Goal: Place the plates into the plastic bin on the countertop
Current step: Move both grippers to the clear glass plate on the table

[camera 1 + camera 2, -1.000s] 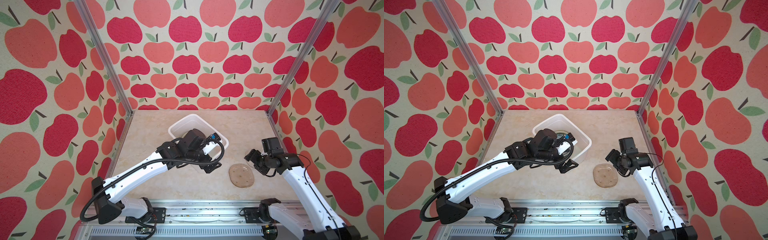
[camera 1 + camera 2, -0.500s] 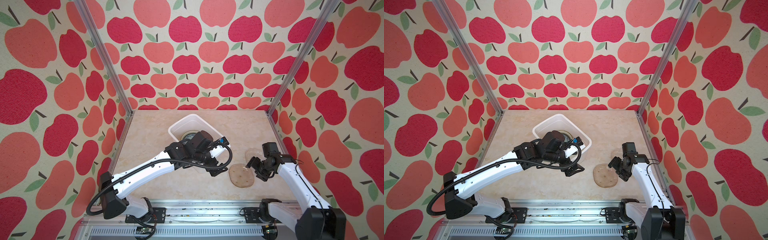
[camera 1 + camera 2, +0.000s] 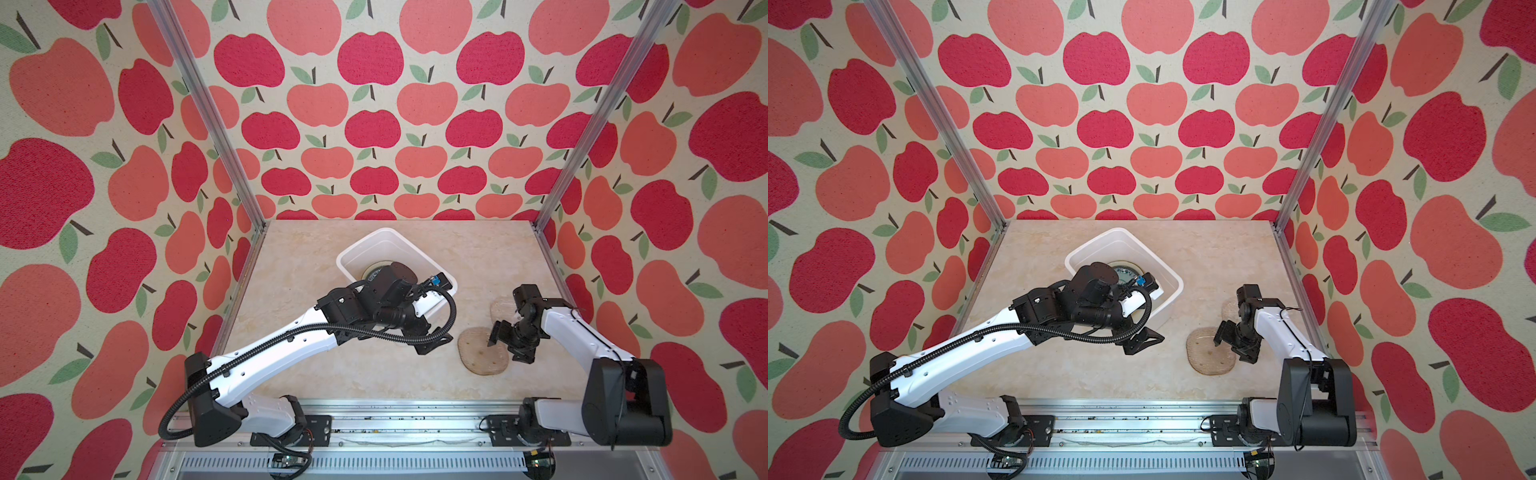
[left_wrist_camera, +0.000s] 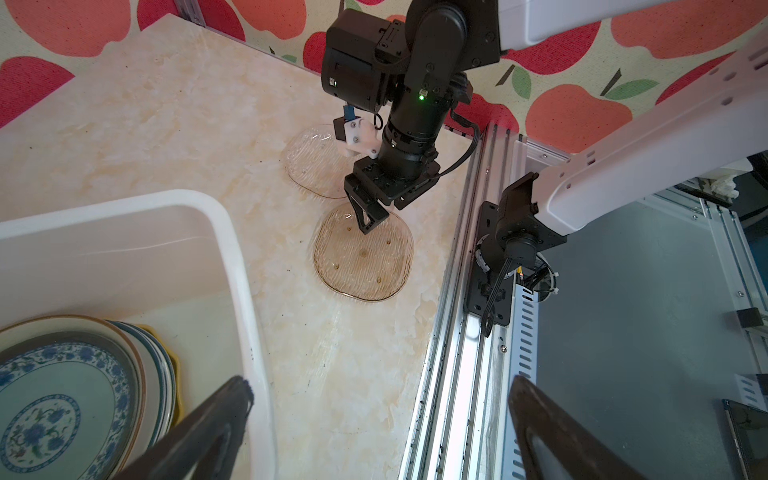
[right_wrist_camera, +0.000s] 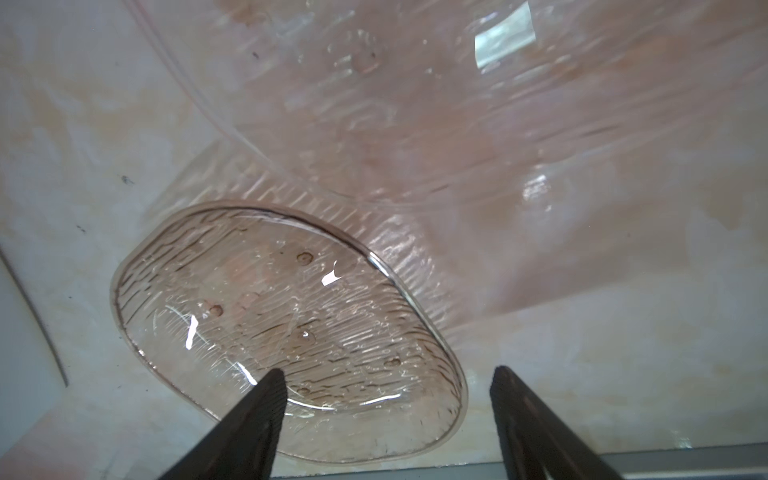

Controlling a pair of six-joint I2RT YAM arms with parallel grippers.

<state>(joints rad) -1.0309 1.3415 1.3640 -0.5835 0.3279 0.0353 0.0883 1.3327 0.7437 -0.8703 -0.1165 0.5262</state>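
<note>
Left gripper [image 3: 432,345] still at the bin's edge, as a second ago, jaws wide apart and empty, right gripper [image 5: 386,378] now lower, jaws parted astride the amber plate [image 3: 482,353] rim on the countertop [image 3: 311,270], clear plate [image 3: 500,307] just behind, stacked plates [image 4: 62,395] in bin.

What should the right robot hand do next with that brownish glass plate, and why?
Probably lower the right gripper a little onto the rim of the amber glass plate: its jaws stand open, one finger over the plate, one past its edge, gripping nothing.
</note>
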